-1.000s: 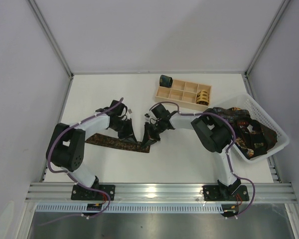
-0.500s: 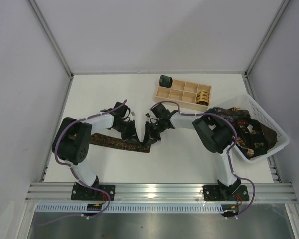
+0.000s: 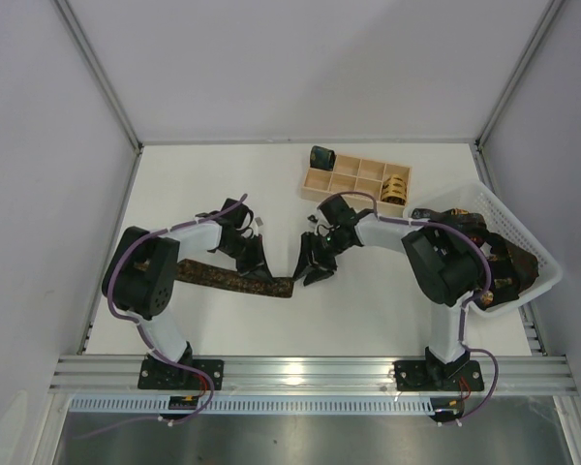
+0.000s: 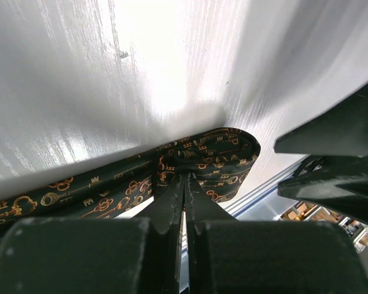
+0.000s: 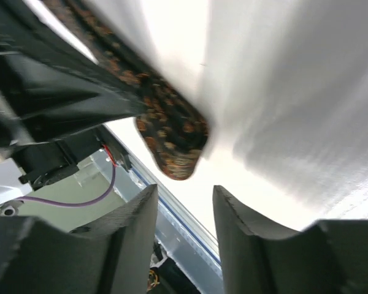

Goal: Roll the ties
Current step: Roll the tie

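A dark tie (image 3: 228, 278) with a small gold pattern lies stretched on the white table, its right end (image 3: 285, 288) folded back on itself. My left gripper (image 3: 259, 269) is shut on that tie near the fold; in the left wrist view the closed fingertips (image 4: 185, 179) pinch the looped fabric (image 4: 218, 153). My right gripper (image 3: 314, 270) hangs open just right of the tie's end, holding nothing. In the right wrist view the tie's end (image 5: 175, 144) lies beyond the spread fingers (image 5: 141, 211). More ties (image 3: 484, 254) are heaped in the basket.
A pale wooden compartment tray (image 3: 353, 172) stands at the back, with a tan-gold coil (image 3: 395, 186) in one cell and a dark green coil (image 3: 321, 156) at its left end. The white mesh basket (image 3: 547, 263) sits at the right edge.
My right gripper has opened, let go of the tie's end and drawn off to the right. The tie's end now rests on the table. The left gripper has stayed shut on the tie.
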`<control>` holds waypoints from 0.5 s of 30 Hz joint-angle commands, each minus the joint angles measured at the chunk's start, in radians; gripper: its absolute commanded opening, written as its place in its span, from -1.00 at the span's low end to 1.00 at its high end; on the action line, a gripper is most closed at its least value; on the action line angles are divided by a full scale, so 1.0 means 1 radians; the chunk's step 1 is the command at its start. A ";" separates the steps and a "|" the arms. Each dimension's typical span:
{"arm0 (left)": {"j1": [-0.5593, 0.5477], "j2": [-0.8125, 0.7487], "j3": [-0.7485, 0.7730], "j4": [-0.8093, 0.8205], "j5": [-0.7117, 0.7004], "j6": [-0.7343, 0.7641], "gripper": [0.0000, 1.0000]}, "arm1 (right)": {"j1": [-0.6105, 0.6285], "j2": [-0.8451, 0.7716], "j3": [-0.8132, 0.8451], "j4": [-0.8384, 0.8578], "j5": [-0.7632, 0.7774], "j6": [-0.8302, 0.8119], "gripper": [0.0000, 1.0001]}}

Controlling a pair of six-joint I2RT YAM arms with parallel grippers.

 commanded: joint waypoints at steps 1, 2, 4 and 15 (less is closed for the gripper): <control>0.003 -0.017 -0.020 -0.027 -0.082 0.045 -0.91 | 0.008 -0.002 -0.029 0.014 -0.033 -0.017 -0.03; 0.003 -0.017 -0.020 -0.030 -0.084 0.046 -0.92 | 0.013 0.002 -0.032 0.029 -0.045 -0.011 0.04; 0.003 -0.019 -0.020 -0.033 -0.085 0.048 -0.92 | 0.016 0.025 -0.038 0.080 -0.055 0.014 0.12; 0.009 -0.028 -0.028 -0.051 -0.133 0.072 -0.92 | 0.040 0.125 0.019 0.148 -0.089 0.061 -0.03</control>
